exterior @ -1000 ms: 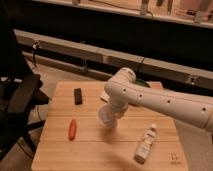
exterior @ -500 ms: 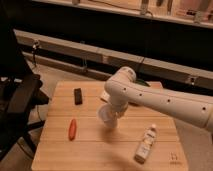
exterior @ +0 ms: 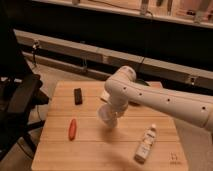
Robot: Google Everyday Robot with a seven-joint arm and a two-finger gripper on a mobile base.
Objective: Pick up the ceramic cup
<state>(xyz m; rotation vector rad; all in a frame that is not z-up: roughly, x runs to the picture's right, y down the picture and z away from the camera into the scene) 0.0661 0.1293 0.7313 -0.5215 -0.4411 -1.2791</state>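
The ceramic cup [exterior: 107, 117] is a small white cup at the end of my white arm, over the middle of the wooden table [exterior: 100, 155]. My gripper [exterior: 110, 113] comes down from the arm's elbow and is shut around the cup. The cup looks tilted and held well above the tabletop, with a shadow under it. The arm hides most of the gripper.
A black rectangular object [exterior: 78, 95] lies at the back left of the table. An orange-red stick-shaped object [exterior: 73, 128] lies at the left. A white labelled bottle [exterior: 145, 144] lies at the front right. A black office chair [exterior: 20, 97] stands left of the table.
The arm and the cup have not moved. The other objects have not moved.
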